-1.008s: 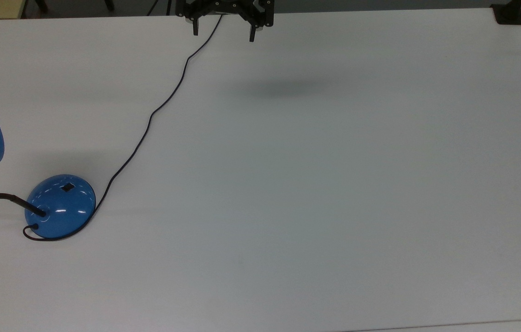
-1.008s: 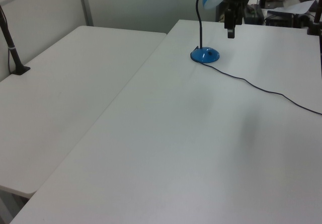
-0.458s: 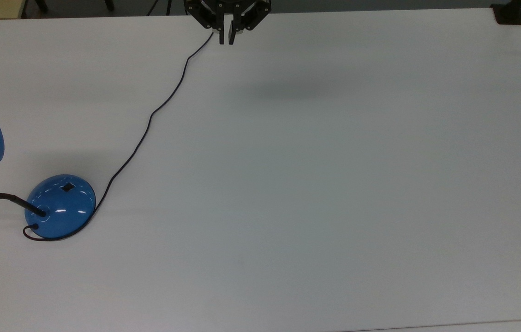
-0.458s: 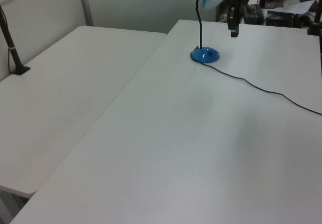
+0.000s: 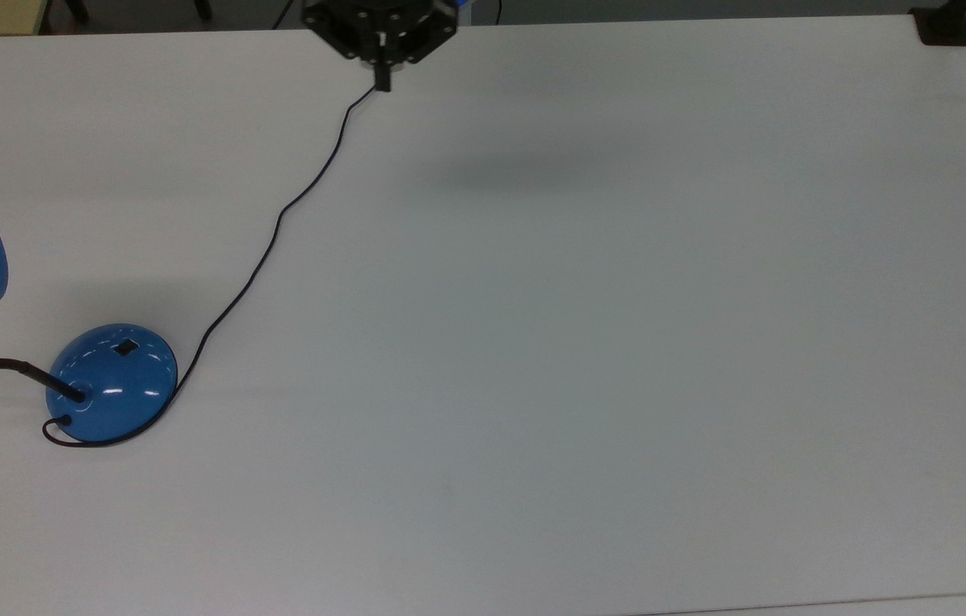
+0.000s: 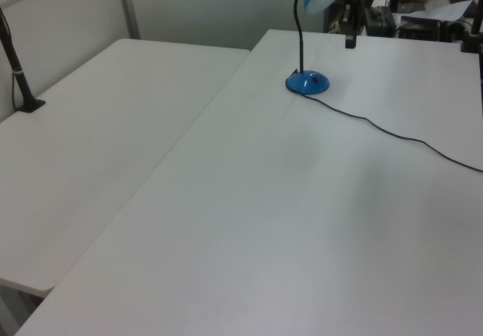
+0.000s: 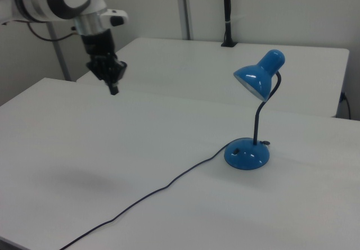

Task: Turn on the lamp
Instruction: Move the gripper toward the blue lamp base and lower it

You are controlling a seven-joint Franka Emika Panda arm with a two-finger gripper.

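— Where is your pincer right now?

— My gripper (image 5: 382,83) hangs in the air over the white table (image 5: 619,299), at the top edge of the top view, a little toward the top view's left of centre. In the right view it sits high at the right view's left (image 7: 113,89), pointing down, well above the tabletop. In the left view it shows near the top edge (image 6: 350,41), just to the left view's right of the lamp's shade.

— Open or closed?

— My two fingers are pressed together into a single narrow black tip. Nothing is between them.

— And the lamp?

— The blue desk lamp (image 7: 247,153) stands upright on the table, well apart from my gripper. In the top view its glossy dome base (image 5: 112,382) is at the lower left, with the small black switch (image 5: 126,347) on the upper part of the dome. The thin black neck (image 7: 260,118) rises from the base and bends over to the rounded blue shade (image 7: 260,75), which tilts down toward the right view's left. I see no glow under the shade.

— What about the cord?

— The black cord (image 5: 277,224) loops out from the base and runs across the table toward the top edge of the top view, passing under my gripper there.
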